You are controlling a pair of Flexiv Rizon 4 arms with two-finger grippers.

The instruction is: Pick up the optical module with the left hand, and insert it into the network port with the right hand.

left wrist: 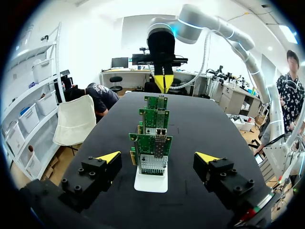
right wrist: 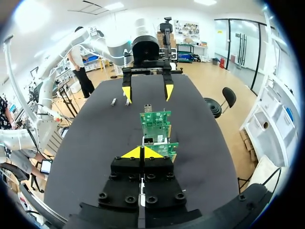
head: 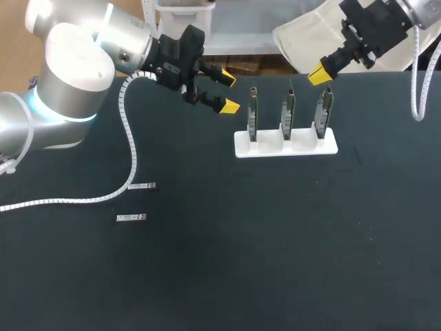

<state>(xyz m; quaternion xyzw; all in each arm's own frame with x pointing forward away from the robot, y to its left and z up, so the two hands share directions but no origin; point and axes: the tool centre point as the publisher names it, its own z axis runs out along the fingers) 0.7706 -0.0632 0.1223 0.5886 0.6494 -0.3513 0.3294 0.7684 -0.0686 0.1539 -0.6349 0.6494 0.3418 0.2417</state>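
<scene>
Overhead, two optical modules [head: 141, 185] lie flat, one just beside the other, toward the left edge of the desk [head: 227, 276]. The left hand [head: 227, 91] hangs well apart from them near the far edge, fingers spread wide and empty, just beside a white stand [head: 286, 146] holding three green cards [head: 285, 114]. The right hand [head: 318, 74] hovers above the stand's right end.

From the left wrist, the open left hand [left wrist: 158, 157] frames the cards [left wrist: 152, 148], which stand in a row.

From the right wrist, the right hand [right wrist: 142, 152] has its tips pressed together on nothing (no module yet).

Each module looks small, light and rigid, probably slick metal. I would pinch it across its long sides near the middle, leaving the plug end free for the other hand.
</scene>
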